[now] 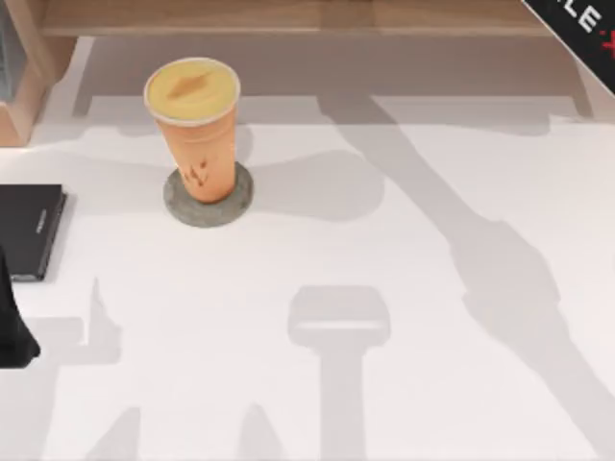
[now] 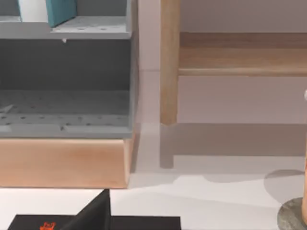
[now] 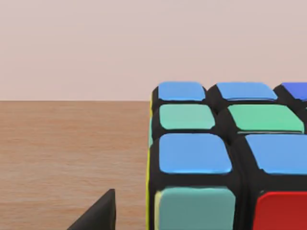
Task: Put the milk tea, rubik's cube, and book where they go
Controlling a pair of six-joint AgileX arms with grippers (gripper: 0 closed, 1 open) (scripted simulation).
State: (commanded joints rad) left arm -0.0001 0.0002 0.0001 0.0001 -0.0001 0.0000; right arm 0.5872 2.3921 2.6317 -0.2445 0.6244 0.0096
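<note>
The milk tea (image 1: 193,120), a tall orange cup with a yellow lid, stands upright on a round grey coaster (image 1: 235,202) at the back left of the table. Very close in the right wrist view, the rubik's cube (image 3: 225,158) rests on a wooden surface (image 3: 67,153), showing blue, green and red tiles; a black part of my right gripper (image 3: 98,215) is beside it. The teal book (image 2: 61,9) stands on the upper level of a grey shelf (image 2: 91,28). My left gripper (image 1: 14,331) hovers at the table's left edge.
A thin black book (image 1: 29,229) lies flat at the left edge, just behind my left gripper. A wooden ledge (image 1: 288,14) runs along the back. My right arm (image 1: 577,24) reaches in at the back right corner. The grey shelf stands on a wooden base (image 2: 62,160).
</note>
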